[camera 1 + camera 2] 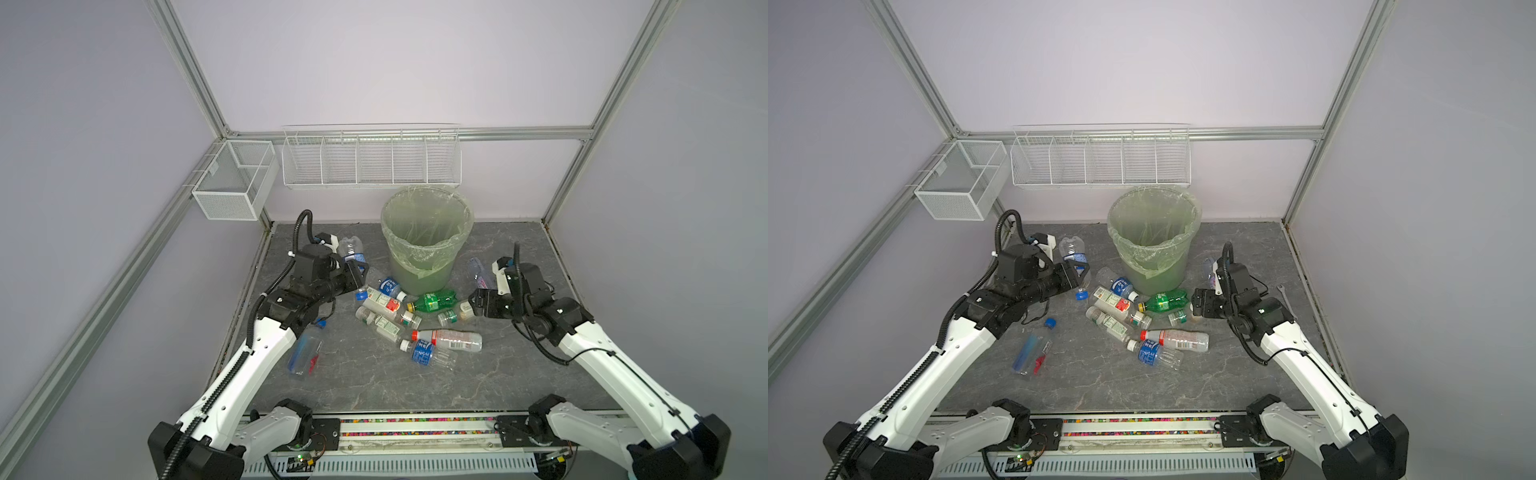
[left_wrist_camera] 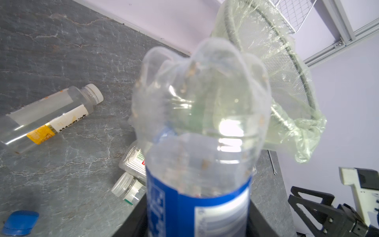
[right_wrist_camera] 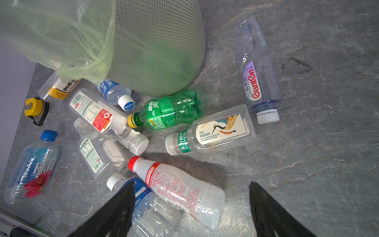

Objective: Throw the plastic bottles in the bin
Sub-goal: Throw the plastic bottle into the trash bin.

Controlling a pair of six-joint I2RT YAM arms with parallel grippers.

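The plastic bottles (image 1: 382, 303) lie mostly in a loose heap on the grey counter (image 1: 374, 386), in front of the bin (image 1: 424, 274). Nearest the counter's left edge, a Fiji bottle (image 1: 306, 351) lies on its side with its blue cap on, partly under the left arm.

Beyond it, the left fingers (image 1: 360, 268) are clamped on an upended bottle (image 1: 351, 246). It is clear with a blue label, held off the counter with its lobed base uppermost, to the left of the bin. Its blue cap (image 1: 360, 294) sits on the downward neck just below those fingers. A yellow-labelled bottle (image 2: 47, 121) lies on its side near the bin's foot.

The bin stands upright towards the middle of the back edge, with its thin liner folded over the rim. In the heap, a white-and-red-labelled bottle (image 1: 382, 303) lies slantwise over its neighbours. A red-capped bottle (image 1: 451, 338) lies across the front of the heap. It touches a crumpled blue-wrapped bottle (image 1: 426, 353), which is the one closest to the front edge. A green bottle (image 1: 434, 301) with a yellow cap lies just beside the bin's foot.

Next to the green bottle on the right is a square crane-label bottle (image 3: 215, 131). A Ganten bottle (image 3: 256, 67) lies on its own to the right of the bin. The right fingers (image 3: 119, 213) stand wide apart with nothing between them, hovering over the right side of the heap. A small spanner (image 1: 1283, 297) lies near the right edge.
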